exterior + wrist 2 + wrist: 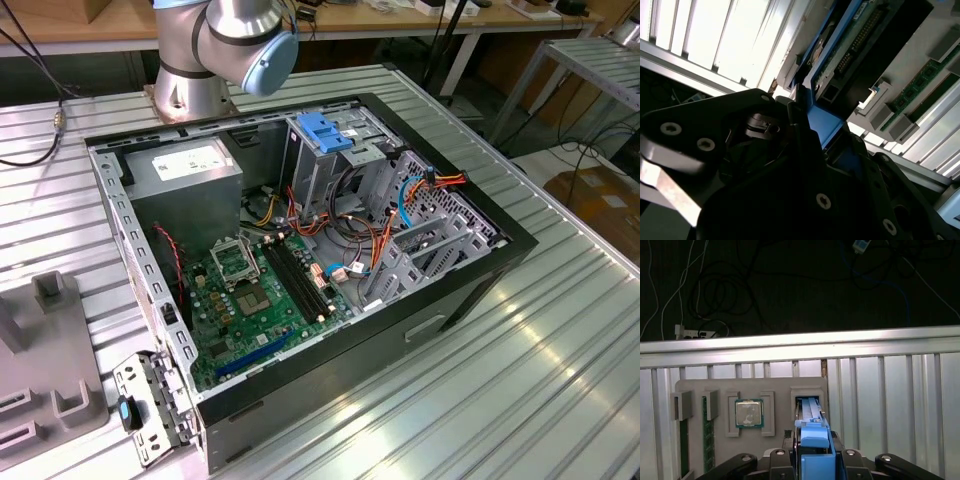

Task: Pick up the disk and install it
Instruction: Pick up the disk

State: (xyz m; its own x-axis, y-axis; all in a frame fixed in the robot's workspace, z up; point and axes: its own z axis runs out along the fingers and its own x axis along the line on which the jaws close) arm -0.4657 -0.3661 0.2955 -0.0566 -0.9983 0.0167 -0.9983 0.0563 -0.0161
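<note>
Labels: a white label is seen on the grey power supply box [185, 170] inside the open computer case [480, 270] in the exterior view; its print is too small to be read. No legible print is made out on the disk [812, 440].

Disk look: a bright blue plastic carrier is seen edge-on in the first wrist view, with a blue tab at its near end. In the second wrist view the blue rail [826, 122] is seen beside a green circuit board with a row of connector pins along the drive body.

Location: the disk is stood on edge at the slot of the grey fixture tray [780, 385] on the ribbed metal table [890, 390]. The slot is next to the pocket holding a processor chip [749, 414]; a memory stick [707, 435] is racked further along. Whether the disk is fully seated in the slot cannot be told.

Gripper [815, 460]: the black fingers [788, 450] are closed in against both sides of the blue carrier, so the disk is clamped between them.

Case: a blue latch [325, 132] is seen atop the drive cage, above the motherboard [260, 300].
</note>
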